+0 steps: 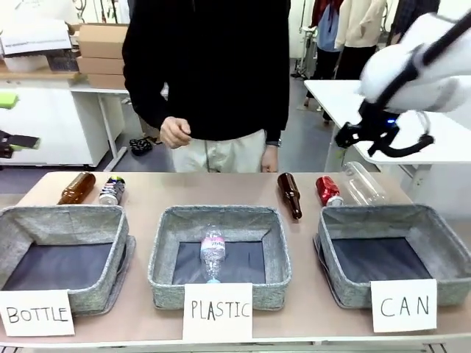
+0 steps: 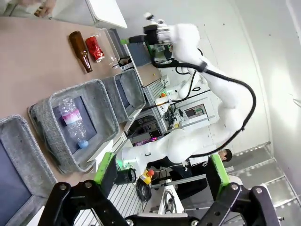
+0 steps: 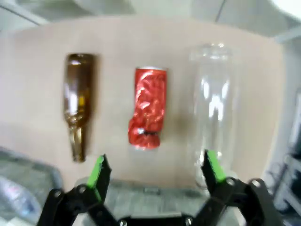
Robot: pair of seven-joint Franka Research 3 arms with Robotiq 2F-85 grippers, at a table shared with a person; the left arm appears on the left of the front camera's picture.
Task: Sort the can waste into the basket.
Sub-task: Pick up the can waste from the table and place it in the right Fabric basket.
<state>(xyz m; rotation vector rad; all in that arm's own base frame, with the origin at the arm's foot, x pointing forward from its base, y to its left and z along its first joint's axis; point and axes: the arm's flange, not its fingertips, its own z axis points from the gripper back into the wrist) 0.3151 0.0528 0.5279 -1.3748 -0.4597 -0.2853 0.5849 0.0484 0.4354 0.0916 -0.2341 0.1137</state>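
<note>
Nearest the front camera, three white handwritten labels stand along the near table edge: BOTTLE label (image 1: 37,314), PLASTIC label (image 1: 218,310) and CAN label (image 1: 403,305). Each label fronts one grey woven basket.

Baskets:
- CAN basket (image 1: 346,281): at my right, directly behind its label, dark bottom showing.
- PLASTIC basket (image 1: 165,283): centre. One small plastic bottle (image 1: 213,254) lies in it, cap toward my side.
- BOTTLE basket (image 1: 96,298): at my left.

Can waste: both cans lie on the table (image 1: 221,191), beyond the baskets and outside all three.
- Red can (image 1: 328,190): dented, on its side, near the far wall of the CAN basket. It lies between a brown bottle (image 1: 290,195) and a large clear bottle (image 1: 363,184). It touches neither.
- Black and silver can (image 1: 112,190): far left, just beside a second brown bottle (image 1: 76,188), behind the BOTTLE basket.

Right gripper (image 3: 155,169): hangs above the right-hand group, apart from the table. Its jaws stand fully apart with nothing between the green pads. In its wrist view the red can lies lengthwise in the gap between the two fingers, and the clear bottle lies in line with one finger.

Left gripper (image 2: 161,167): jaws spread wide, holding nothing. Its wrist view looks across the baskets toward my right arm (image 2: 225,94).

Person: stands at the far side, one hand (image 1: 175,132) loosely curled.
</note>
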